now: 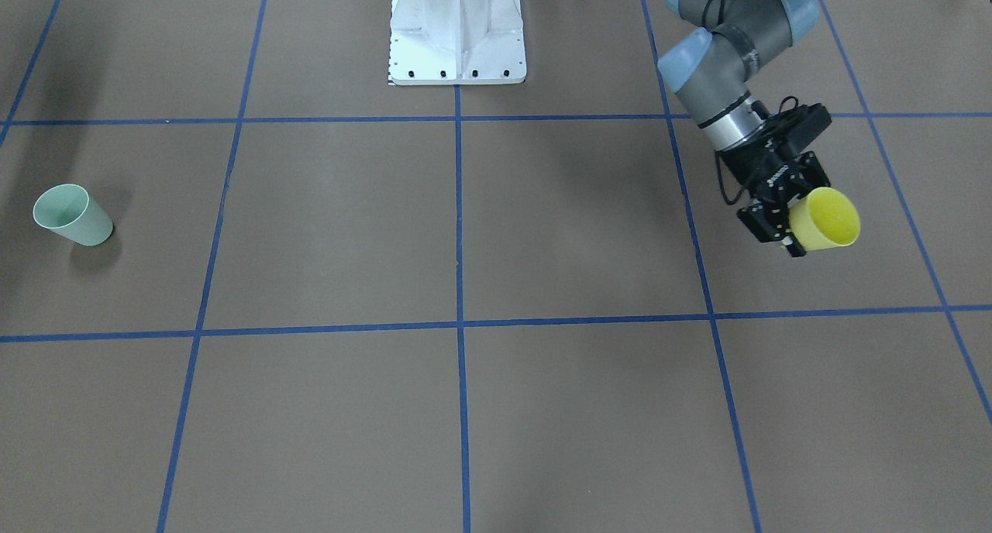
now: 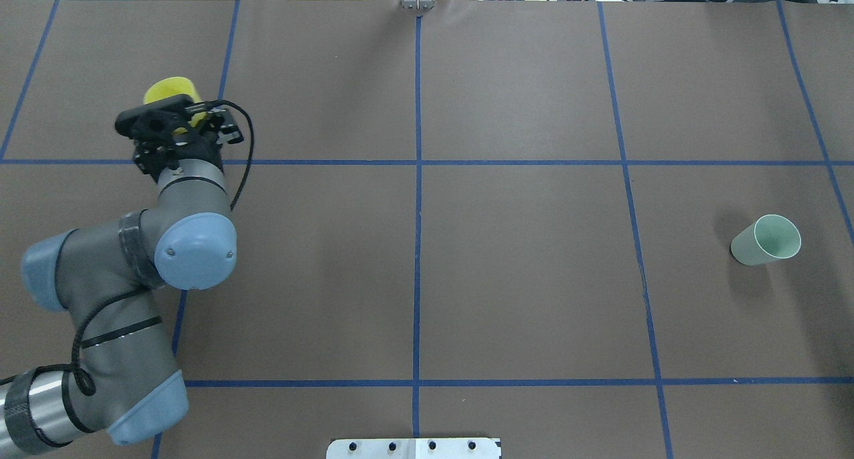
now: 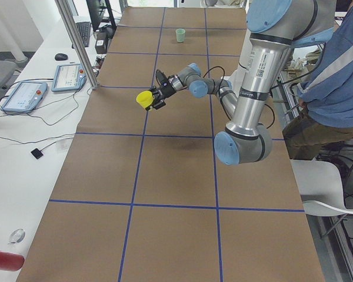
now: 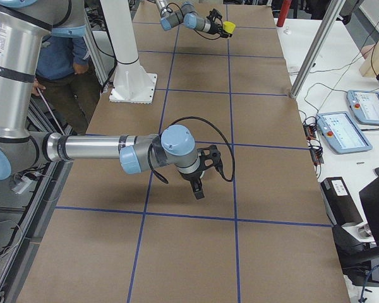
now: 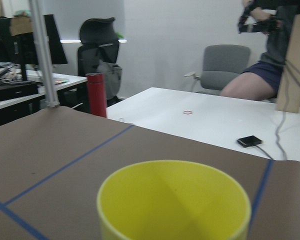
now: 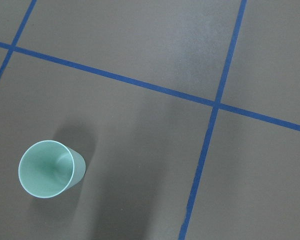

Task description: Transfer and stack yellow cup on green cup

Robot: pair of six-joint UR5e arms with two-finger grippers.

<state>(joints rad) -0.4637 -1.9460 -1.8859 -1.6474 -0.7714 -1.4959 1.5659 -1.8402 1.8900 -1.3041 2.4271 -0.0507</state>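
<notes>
Since the yellow cup (image 1: 831, 220) looks like light, slick, squashy plastic, my left gripper (image 1: 787, 225) has it clamped low on the wall, up off the worktop (image 1: 542, 238) on my left side. Long axis is tilted, mouth up and outward; green cup (image 1: 74, 215) stands mouth-up way across.

The table (image 1: 542, 231) is covered in brown paper, marked into large squares by blue tape lines (image 1: 459, 208). A green cup (image 1: 74, 215) stands upright on it towards the robot's right end. The robot's white base (image 1: 457, 33) sits at the middle of the robot's edge.
</notes>
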